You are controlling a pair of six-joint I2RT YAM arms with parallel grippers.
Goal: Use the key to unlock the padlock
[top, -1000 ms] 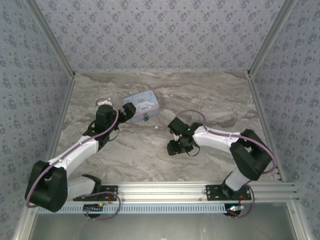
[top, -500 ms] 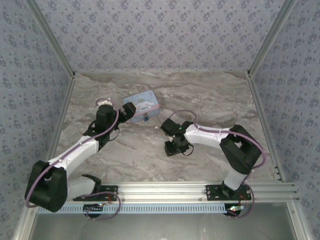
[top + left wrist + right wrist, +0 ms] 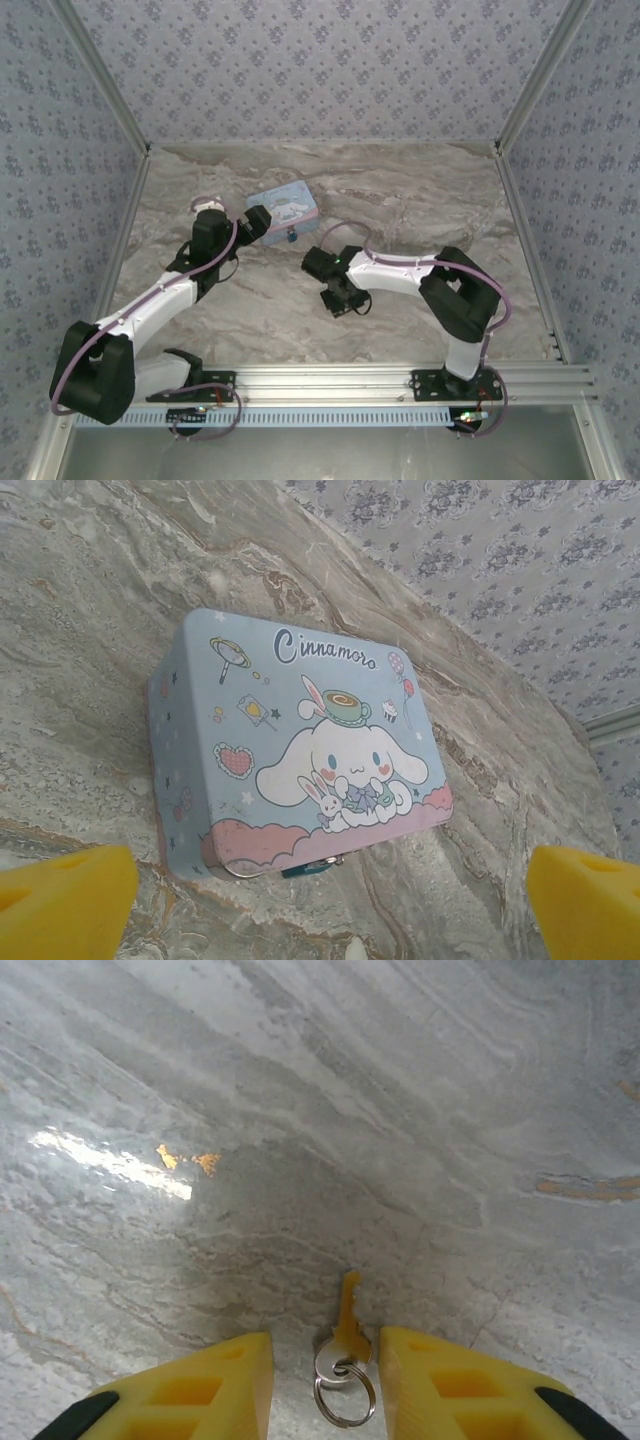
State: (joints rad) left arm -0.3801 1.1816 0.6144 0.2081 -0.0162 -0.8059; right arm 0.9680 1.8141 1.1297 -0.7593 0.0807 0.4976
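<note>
The tiny blue padlock (image 3: 310, 868) hangs on the clasp at the front edge of the pale blue cartoon-printed tin (image 3: 300, 740); its shackle is mostly hidden under the lid rim. My left gripper (image 3: 325, 905) is open, its yellow fingers (image 3: 65, 900) spread wide just short of the tin's front. From above, the left gripper (image 3: 258, 222) sits at the tin (image 3: 283, 208), with the padlock (image 3: 291, 237) beside it. A brass key (image 3: 348, 1322) on a steel ring (image 3: 345, 1398) lies flat on the marble between the fingers of my closing right gripper (image 3: 325, 1348), touching neither one. The right gripper (image 3: 338, 297) points down at the table.
The marble tabletop (image 3: 420, 210) is walled by patterned panels on three sides. An aluminium rail (image 3: 330, 378) runs along the near edge with both arm bases on it. The tin stands at the back left of centre.
The right arm has swung left across the table, its gripper now nearer the tin. The left arm and the tin have not moved.
</note>
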